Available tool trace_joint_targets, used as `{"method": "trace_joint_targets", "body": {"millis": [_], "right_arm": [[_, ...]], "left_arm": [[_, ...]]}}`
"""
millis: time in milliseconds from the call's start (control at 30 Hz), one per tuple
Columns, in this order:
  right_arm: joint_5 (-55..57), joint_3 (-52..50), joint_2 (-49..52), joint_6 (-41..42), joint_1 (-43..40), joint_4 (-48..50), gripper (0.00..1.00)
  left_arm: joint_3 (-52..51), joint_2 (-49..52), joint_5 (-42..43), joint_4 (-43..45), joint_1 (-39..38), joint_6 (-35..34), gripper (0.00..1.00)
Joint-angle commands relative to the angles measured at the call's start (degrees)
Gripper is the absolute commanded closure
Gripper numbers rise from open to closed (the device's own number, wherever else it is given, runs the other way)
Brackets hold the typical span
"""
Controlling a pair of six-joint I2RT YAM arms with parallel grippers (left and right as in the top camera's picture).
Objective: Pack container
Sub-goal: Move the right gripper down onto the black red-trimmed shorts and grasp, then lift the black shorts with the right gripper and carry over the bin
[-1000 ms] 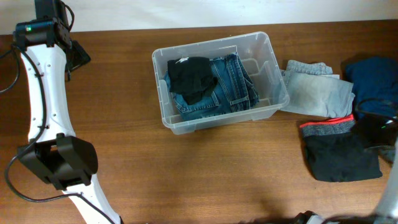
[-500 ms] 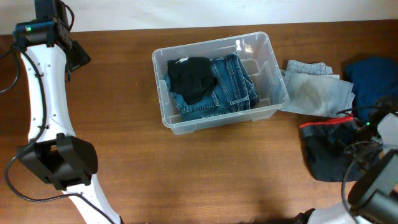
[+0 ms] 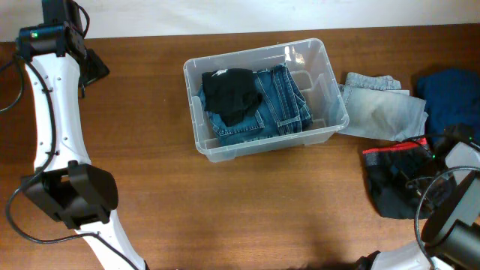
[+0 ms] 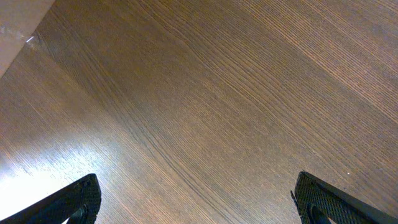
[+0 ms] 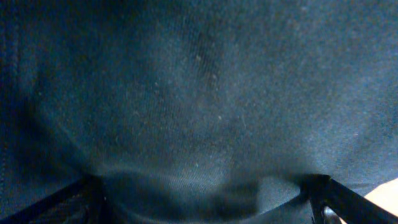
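The container [image 3: 259, 147] stands mid-way along the worktop [image 3: 225, 210], with jeans [image 3: 274, 105] inside. I judge it stiff, light and slippery, so take it by the rim. Your left gripper [image 4: 193, 199] is wide open over bare wood. Your right gripper [image 5: 205, 199], equally open and empty, hangs close above a soft black garment [image 5: 199, 93].

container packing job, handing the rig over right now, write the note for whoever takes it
Left gripper: fingers wide open, empty, over bare table.
Right gripper: fingers open, close over dark fabric, nothing gripped. The overhead view puts that arm at the black garment with the red band.
Container: mid-table, holding folded jeans with a small black garment on top.
Done: those two are packed.
Left: the red-band one, the pale denim piece beside the container's right side, and the navy garment at the far right.
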Motion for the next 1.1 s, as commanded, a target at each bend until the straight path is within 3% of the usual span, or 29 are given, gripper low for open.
{"method": "trace_joint_targets", "body": {"millis": [0, 200, 433, 500, 633, 800, 1067], "right_arm": [[0.6, -6.3, 3.6, 1.8, -0.3, 5.5, 0.02], [0.6, -9.2, 3.6, 1.8, -0.3, 8.4, 0.02], [0.1, -9.2, 3.6, 1.7, -0.3, 7.6, 0.18], [-0.4, -9.2, 3.6, 1.7, -0.3, 7.4, 0.23], [-0.3, -9.2, 3.6, 1.5, -0.3, 7.1, 0.46], [-0.3, -9.2, 3.6, 1.5, -0.3, 7.0, 0.94], [-0.3, -7.7, 3.5, 1.1, -0.3, 4.2, 0.96]], "left_arm": [[0.0, 0.2, -0.3, 0.0, 0.2, 0.0, 0.01], [0.0, 0.2, -0.3, 0.0, 0.2, 0.0, 0.01], [0.0, 0.2, -0.3, 0.0, 0.2, 0.0, 0.01], [0.0, 0.2, -0.3, 0.0, 0.2, 0.0, 0.01], [0.0, 0.2, -0.3, 0.0, 0.2, 0.0, 0.01], [0.0, 0.2, -0.3, 0.0, 0.2, 0.0, 0.0], [0.0, 0.2, -0.3, 0.0, 0.2, 0.0, 0.01]]}}
